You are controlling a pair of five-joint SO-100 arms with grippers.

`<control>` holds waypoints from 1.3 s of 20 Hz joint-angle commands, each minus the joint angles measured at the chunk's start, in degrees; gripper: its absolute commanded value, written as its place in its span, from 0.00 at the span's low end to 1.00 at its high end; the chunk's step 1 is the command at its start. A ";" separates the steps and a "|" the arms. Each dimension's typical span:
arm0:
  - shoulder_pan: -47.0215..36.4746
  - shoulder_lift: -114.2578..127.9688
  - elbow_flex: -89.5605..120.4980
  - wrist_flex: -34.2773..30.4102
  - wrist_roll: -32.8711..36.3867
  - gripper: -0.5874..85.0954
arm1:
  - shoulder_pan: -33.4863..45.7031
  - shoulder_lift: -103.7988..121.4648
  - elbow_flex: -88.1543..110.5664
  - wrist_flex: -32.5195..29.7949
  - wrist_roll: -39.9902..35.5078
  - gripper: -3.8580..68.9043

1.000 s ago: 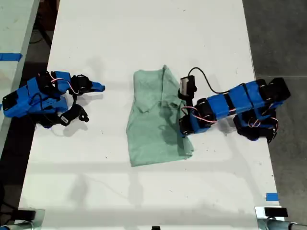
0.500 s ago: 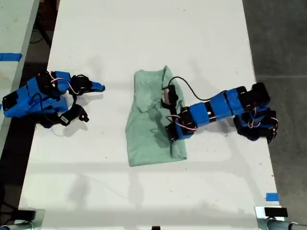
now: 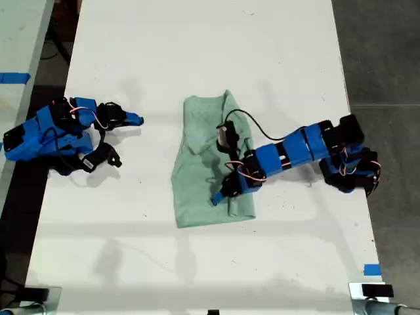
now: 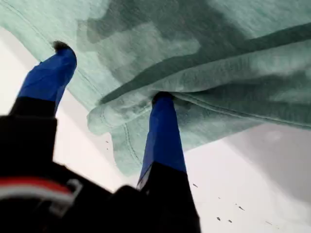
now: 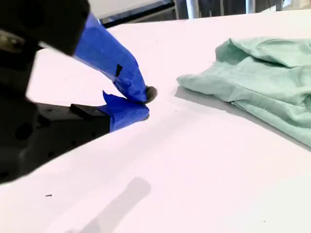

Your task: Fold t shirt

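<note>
The pale mint-green t shirt [image 3: 197, 177] lies folded into a narrow upright strip in the middle of the white table [image 3: 197, 52]. From the exterior view's right, my first arm reaches over the shirt's lower right part. My first gripper [image 3: 220, 194] is open there. In the first wrist view the first gripper [image 4: 112, 73] has its fingers spread, one tip tucked under a rolled fold of the shirt [image 4: 218, 58]. My second gripper [image 3: 136, 119] rests shut at the exterior view's left, well away from the shirt. Its tips [image 5: 145, 103] touch each other above bare table, with the shirt [image 5: 262, 77] beyond them.
A second table with blue tape [image 3: 13, 77] stands past the exterior view's left edge. Grey floor lies beyond the table's edge on the exterior view's right. A blue tape mark [image 3: 371, 269] sits near the table's lower right corner in that view.
My first arm has swept toward the exterior view's left across the shirt, carrying the right edge inward, so the shirt is narrower. Its fingers now stand apart. The second arm has not moved.
</note>
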 commanded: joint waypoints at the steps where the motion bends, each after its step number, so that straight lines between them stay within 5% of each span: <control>1: 0.44 0.35 0.70 -0.79 -0.44 0.01 | -1.05 3.34 -9.58 1.41 -0.88 0.50; 8: 0.44 0.35 0.70 -0.79 -0.44 0.01 | 0.00 15.56 -14.06 25.49 7.29 0.49; 12: 0.44 0.35 0.70 -0.79 -0.44 0.01 | 2.02 32.43 5.54 26.54 13.18 0.48; 14: 0.35 0.35 0.70 -0.79 -0.44 0.01 | 3.25 43.42 19.60 23.91 15.82 0.47; 21: 0.00 0.35 0.70 -0.79 -0.44 0.01 | 9.67 75.32 75.23 -7.03 11.16 0.20; 26: 0.00 0.35 0.79 -0.79 -0.62 0.01 | 14.77 80.95 87.36 -14.50 4.22 0.04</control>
